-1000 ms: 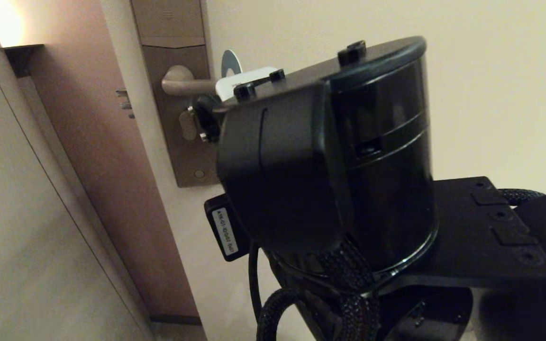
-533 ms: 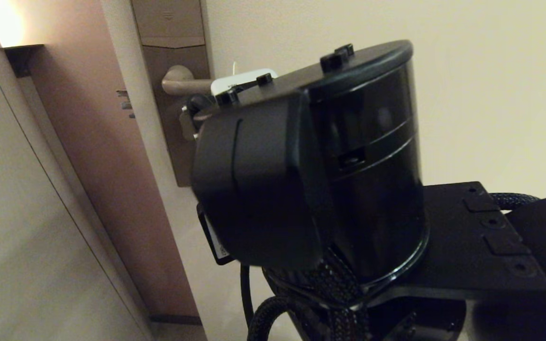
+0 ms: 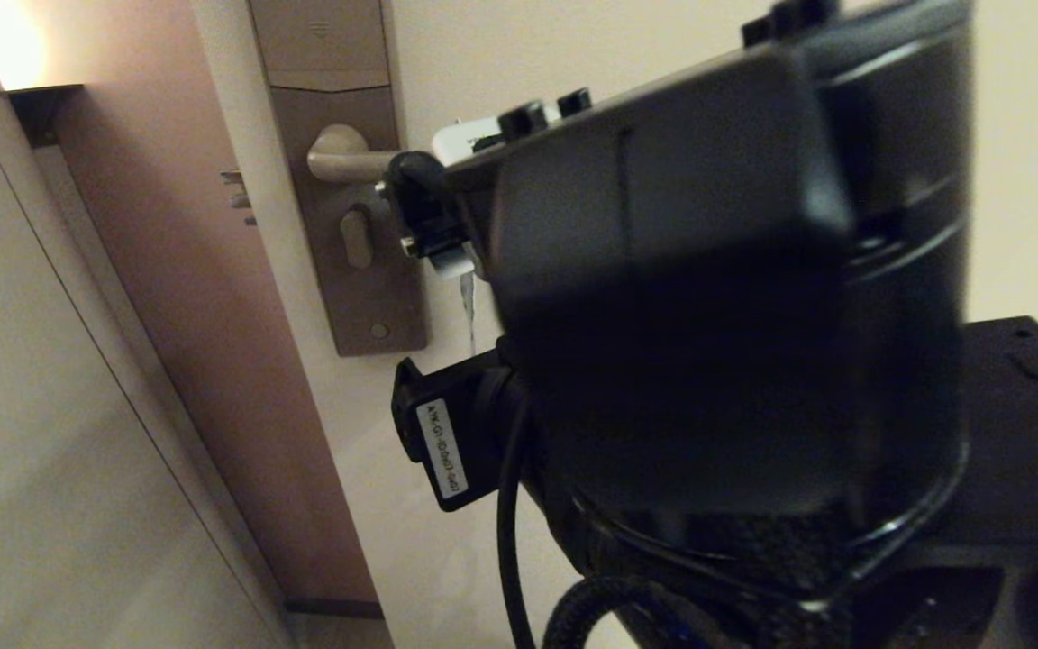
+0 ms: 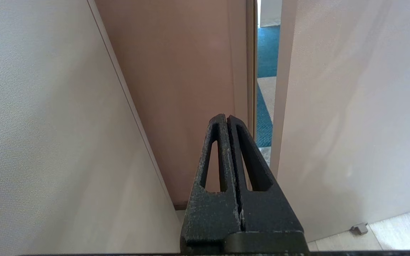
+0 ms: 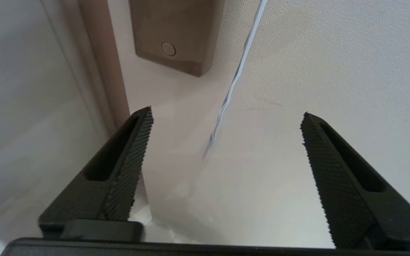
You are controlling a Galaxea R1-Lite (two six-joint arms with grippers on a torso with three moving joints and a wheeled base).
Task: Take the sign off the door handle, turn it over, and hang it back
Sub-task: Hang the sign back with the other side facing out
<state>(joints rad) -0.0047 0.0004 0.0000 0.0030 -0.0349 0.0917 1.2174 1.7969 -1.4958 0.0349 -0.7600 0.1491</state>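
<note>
Risk first: right arm bulk fills most of my head view, so I can't confirm the sign (image 5: 234,76) is properly seated on the door handle (image 3: 348,162). From the wrist cam I see it edge-on, hanging free between the wide-open fingers of the right end effector (image 5: 226,117), nothing gripped. If the hole only caught the lever tip, I judge a brush on retreat could knock it off. Door (image 5: 315,71) sits close behind, lock plate (image 3: 352,261) just beside. Left end effector (image 4: 227,121) parked low by the door gap, fingers closed, empty.
</note>
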